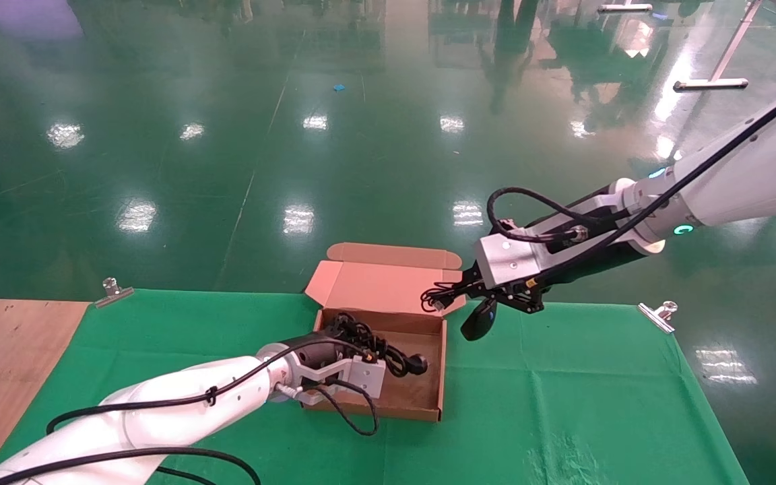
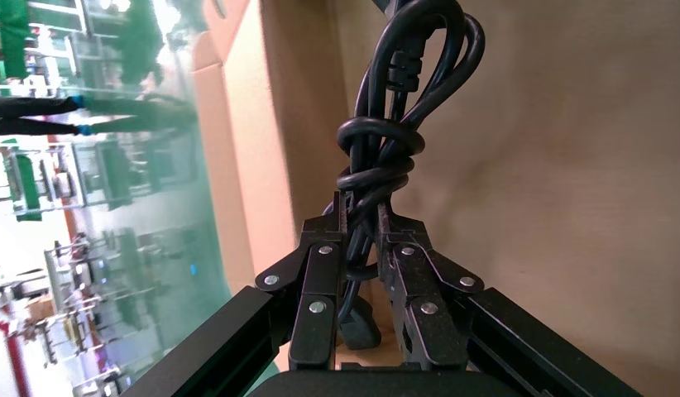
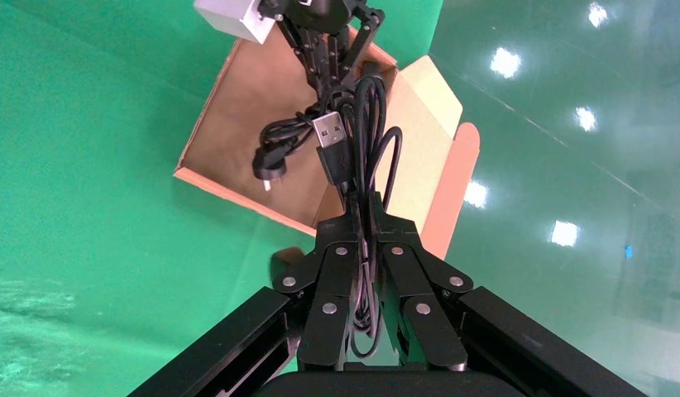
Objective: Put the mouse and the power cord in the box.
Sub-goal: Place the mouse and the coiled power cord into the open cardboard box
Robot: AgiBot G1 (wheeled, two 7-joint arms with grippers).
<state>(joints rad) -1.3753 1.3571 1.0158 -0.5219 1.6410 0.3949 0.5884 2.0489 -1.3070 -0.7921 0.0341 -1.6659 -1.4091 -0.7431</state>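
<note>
Left hand (image 1: 369,351) clamps the power cord (image 1: 388,353) inside the box (image 1: 436,377), likely to lay it down. Right hand (image 1: 467,291) grips the mouse (image 1: 479,318) by its cable, hanging beside the box's rim.

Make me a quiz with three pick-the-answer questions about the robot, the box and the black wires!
1. Where is the power cord?
A. inside the box
B. on the wooden board
C. on the floor

2. What colour is the cloth under the box?
A. red
B. green
C. white

3. What is happening to the mouse?
A. it lies in the box
B. it sits on the cloth
C. it hangs in the air by its cable

Answers:
1. A: the left gripper holds the coiled cord over the brown floor of the box.
2. B: green cloth shows on both sides of the box.
3. C: the right gripper pinches the thin cable, and the mouse dangles beside the box's right wall, above the cloth.
</note>
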